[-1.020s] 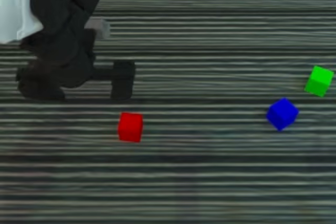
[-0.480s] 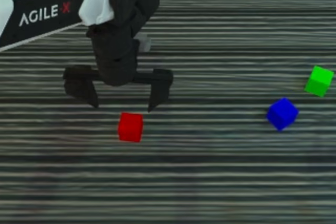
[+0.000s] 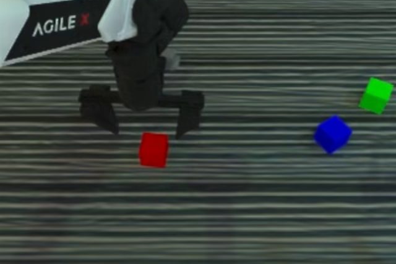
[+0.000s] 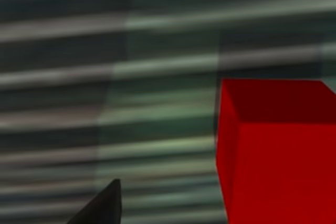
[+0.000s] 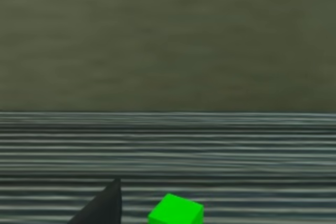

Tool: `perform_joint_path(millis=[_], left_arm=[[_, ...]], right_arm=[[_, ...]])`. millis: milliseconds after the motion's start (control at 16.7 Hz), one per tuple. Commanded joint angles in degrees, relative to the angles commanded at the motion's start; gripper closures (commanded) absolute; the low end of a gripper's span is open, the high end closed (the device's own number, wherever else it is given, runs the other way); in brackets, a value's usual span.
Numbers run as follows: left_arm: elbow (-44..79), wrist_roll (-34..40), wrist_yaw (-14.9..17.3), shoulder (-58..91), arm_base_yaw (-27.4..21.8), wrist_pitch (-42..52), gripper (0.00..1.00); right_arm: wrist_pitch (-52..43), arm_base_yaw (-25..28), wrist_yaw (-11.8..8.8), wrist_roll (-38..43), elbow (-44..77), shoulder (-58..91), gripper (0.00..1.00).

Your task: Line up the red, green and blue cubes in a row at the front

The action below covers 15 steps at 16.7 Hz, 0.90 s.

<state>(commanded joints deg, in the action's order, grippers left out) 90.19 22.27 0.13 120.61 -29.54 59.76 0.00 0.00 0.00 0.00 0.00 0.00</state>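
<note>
The red cube lies left of the table's middle and fills one side of the left wrist view. My left gripper hangs open just behind it, its fingers spread wider than the cube and nothing between them. One dark fingertip shows beside the cube. The blue cube and the green cube sit close together at the right side. My right arm is out of the top view; its wrist view shows one fingertip spread aside, the gripper open, with the green cube just ahead.
The table top is striped in dark and light bands. Its far edge meets a plain olive wall. The white left arm reaches in from the far left corner.
My left arm has swung right from the far left corner, and its spread fingers now stand just behind the red cube. None of the three cubes has moved.
</note>
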Motion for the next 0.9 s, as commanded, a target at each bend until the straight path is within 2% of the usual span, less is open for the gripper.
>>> perform_joint_path(millis=[300, 600, 900], left_arm=[[-6.47, 0.02, 0.04, 4.71, -0.05, -11.74, 0.0], [-7.45, 0.04, 0.05, 5.59, -0.1, -13.23, 0.0], [-7.45, 0.04, 0.05, 5.59, -0.1, -13.23, 0.38]], right_arm=[[0.0, 0.0, 0.0, 0.0, 0.0, 0.0, 0.0], [0.0, 0.0, 0.0, 0.0, 0.0, 0.0, 0.0], [0.0, 0.0, 0.0, 0.0, 0.0, 0.0, 0.0]])
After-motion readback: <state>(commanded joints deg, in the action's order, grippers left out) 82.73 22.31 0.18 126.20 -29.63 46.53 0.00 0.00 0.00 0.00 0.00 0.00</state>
